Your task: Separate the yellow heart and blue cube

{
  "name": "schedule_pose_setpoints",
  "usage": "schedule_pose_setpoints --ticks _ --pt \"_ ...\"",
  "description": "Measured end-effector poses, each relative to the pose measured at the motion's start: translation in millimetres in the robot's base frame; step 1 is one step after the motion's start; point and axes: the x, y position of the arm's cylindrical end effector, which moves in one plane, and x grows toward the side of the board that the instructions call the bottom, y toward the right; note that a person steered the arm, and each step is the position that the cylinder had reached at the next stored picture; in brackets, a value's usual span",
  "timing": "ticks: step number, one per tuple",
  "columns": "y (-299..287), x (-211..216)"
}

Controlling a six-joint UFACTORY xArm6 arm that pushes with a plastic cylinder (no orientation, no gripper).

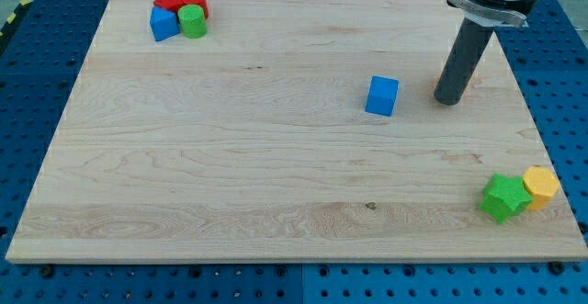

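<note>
A blue cube point(382, 95) stands alone on the wooden board point(230, 157), right of the middle. My tip point(447, 101) rests on the board just to the cube's right, a short gap apart from it. The rod rises toward the view's top right. A yellow block point(541, 185) lies near the board's bottom right corner, touching a green star point(504, 197). Its shape is not clear enough to call it a heart. No other yellow block shows; the rod may hide something behind it.
A tight cluster sits at the board's top left: two red blocks point(182, 1), a blue block point(163, 23) and a green cylinder point(192, 21). The board lies on a blue perforated table point(37, 84).
</note>
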Motion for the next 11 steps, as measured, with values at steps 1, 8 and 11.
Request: schedule_pose_setpoints --ticks 1,8,11 --pt "-28.5 -24.1" --pt "25.5 -73.1" --pt "87.5 53.3"
